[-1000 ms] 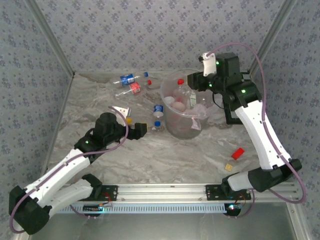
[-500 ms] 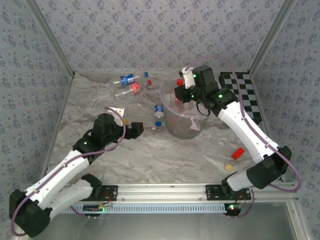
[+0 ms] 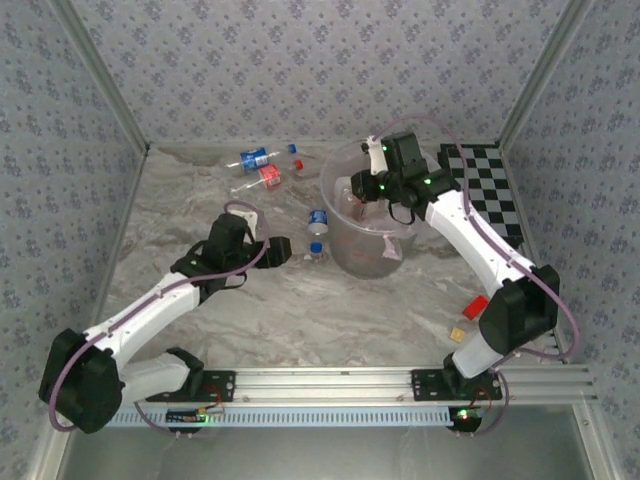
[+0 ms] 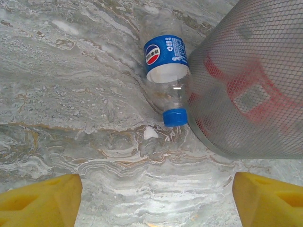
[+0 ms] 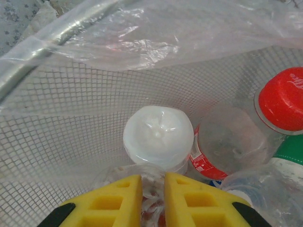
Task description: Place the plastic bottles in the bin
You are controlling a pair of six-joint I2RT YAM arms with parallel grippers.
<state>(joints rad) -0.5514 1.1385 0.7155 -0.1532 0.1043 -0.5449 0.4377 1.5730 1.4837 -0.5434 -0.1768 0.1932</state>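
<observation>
The bin (image 3: 345, 258) stands mid-table, lined with a clear bag (image 5: 156, 38). My right gripper (image 3: 358, 188) reaches down inside it; its yellow fingers (image 5: 118, 201) are shut on a crumpled clear plastic bottle (image 5: 152, 196). Below lie a white bottle base (image 5: 158, 135), a red-labelled bottle (image 5: 222, 146) and a red cap (image 5: 283, 99). My left gripper (image 3: 283, 250) hangs open over the table, nothing between its fingers (image 4: 40, 201). Ahead of it lies a blue-labelled bottle (image 4: 165, 54) with a blue cap (image 4: 175, 117), touching the bin's wall (image 4: 246, 94). More bottles (image 3: 260, 168) lie at the back.
A black-and-white checkerboard (image 3: 485, 190) lies at the back right. A red block (image 3: 476, 306) and a yellow block (image 3: 458, 335) sit at the front right. Patterned walls close the sides.
My right arm moved slightly left from above the bin and reached down into it. My left arm stretched forward, closer to the blue-labelled bottle.
</observation>
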